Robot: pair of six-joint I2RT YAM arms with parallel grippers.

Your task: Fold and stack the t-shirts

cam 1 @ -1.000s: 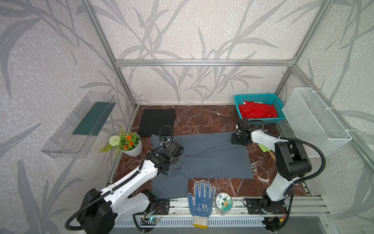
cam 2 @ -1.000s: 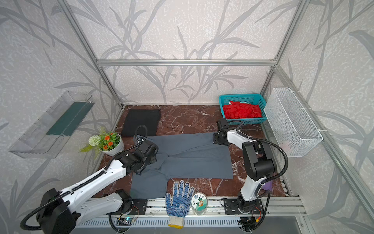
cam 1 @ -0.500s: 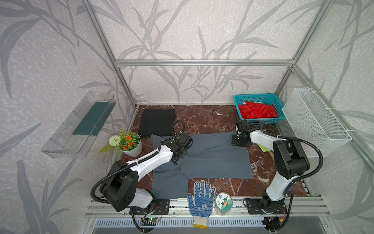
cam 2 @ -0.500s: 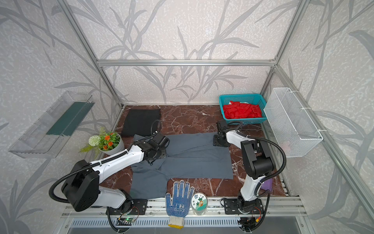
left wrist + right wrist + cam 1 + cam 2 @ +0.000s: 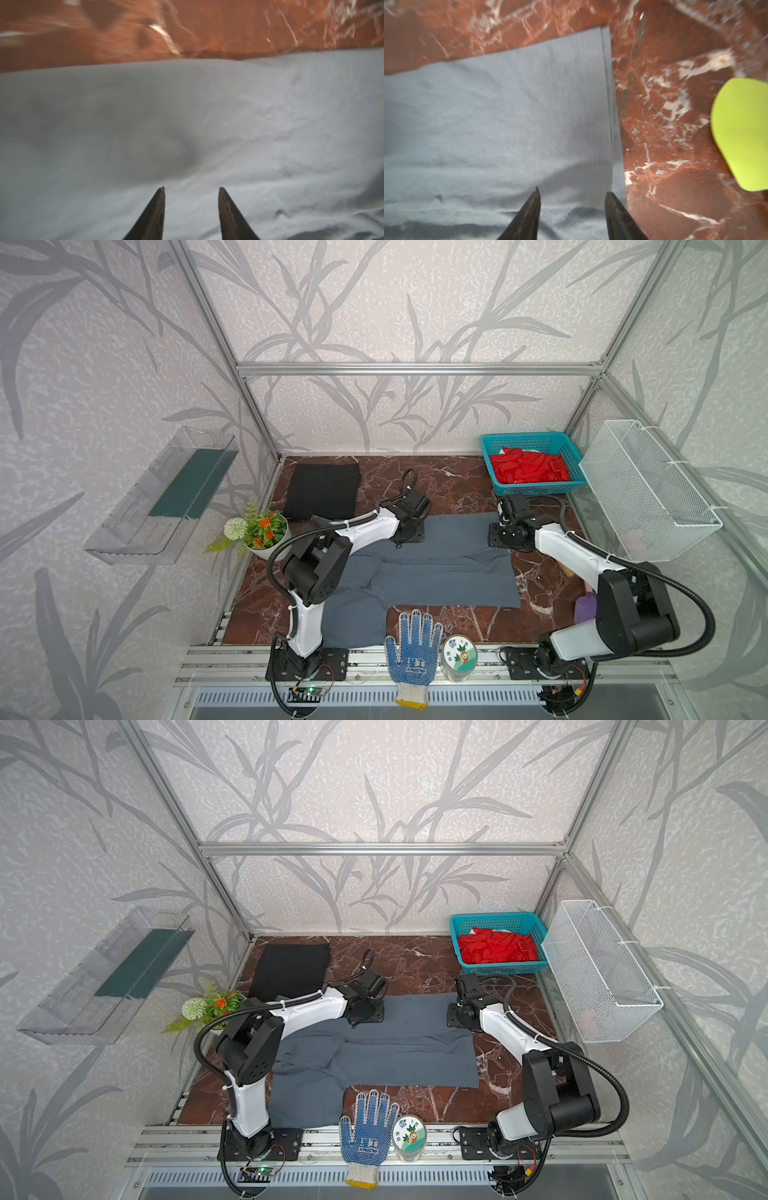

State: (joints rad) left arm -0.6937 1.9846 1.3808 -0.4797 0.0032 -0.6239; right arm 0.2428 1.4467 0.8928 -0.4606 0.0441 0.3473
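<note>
Jaws: left apart, right apart | both over grey t-shirt (image 5: 436,572) (black t-shirt (image 5: 322,489) folded, far-left)

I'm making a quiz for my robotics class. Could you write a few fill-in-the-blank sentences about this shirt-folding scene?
The spread-out shirt is ____ in colour.
The folded shirt at the back is ____.
The teal basket holds ____ pieces.
The left gripper and right gripper both stand ____ above the spread-out shirt.
Missing words: grey, black, red, open.
</note>
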